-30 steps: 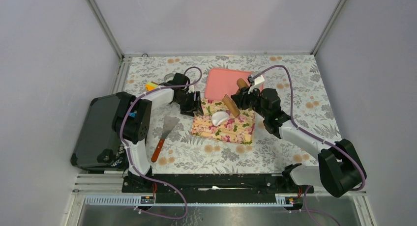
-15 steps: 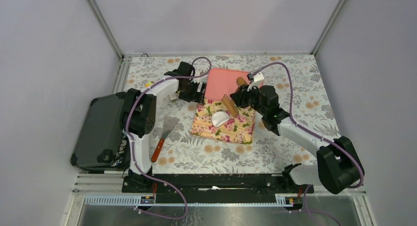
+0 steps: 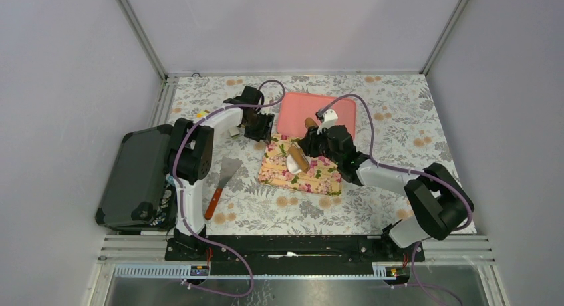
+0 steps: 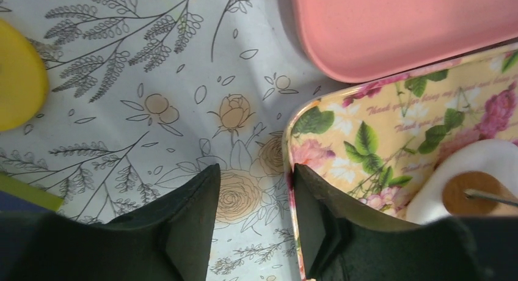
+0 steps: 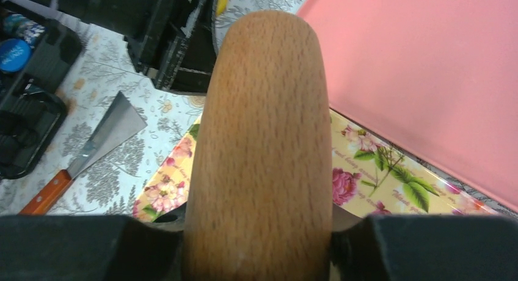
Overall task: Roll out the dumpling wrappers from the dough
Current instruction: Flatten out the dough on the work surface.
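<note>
1. Dough (image 4: 482,156): a white lump lying on the flowered tray (image 3: 319,181), left of its middle. It is not yet flattened, and no discs are showing.
2. Rolling pin (image 5: 262,128) is being held with its roller about level. In the left wrist view the roller's side is over the dough.
3. Right gripper (image 5: 259,232) is pinching the pin's handle, with fingers clamped on both sides.
4. Left gripper (image 4: 253,226) is hanging spread at the tray's far-left corner, one finger outside the rim and the other over the tray. Cannot tell whether it is touching the rim.
5. Judging the step in hand: the first press is starting. To do it well, the roller probably needs pressing down, so its side is bearing on the dough. After that, short even passes working from the middle outward.
6. Closing the left fingers on the rim would likely be steadying the tray against sliding.
7. Pink tray (image 3: 312,106) is lying just beyond. Scraper (image 3: 225,176) is lying on the tablecloth, well apart to the left.
</note>
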Action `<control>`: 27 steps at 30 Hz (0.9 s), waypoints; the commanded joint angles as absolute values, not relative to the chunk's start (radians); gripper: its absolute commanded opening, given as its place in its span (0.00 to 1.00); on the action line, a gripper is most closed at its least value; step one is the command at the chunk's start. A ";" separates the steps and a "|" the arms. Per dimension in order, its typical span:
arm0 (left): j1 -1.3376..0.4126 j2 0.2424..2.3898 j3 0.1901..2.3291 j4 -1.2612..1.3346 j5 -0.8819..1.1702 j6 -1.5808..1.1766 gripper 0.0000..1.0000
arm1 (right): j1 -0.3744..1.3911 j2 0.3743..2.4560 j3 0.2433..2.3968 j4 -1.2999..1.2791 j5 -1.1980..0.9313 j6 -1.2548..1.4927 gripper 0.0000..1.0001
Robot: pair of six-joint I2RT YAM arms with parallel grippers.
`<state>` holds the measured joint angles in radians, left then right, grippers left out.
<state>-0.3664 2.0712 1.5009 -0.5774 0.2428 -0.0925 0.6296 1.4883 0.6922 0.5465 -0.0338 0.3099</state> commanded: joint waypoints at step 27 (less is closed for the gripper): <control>-0.367 2.033 1.299 -0.508 0.160 -0.306 0.00 | 0.787 1.683 0.586 0.624 -0.058 0.269 0.00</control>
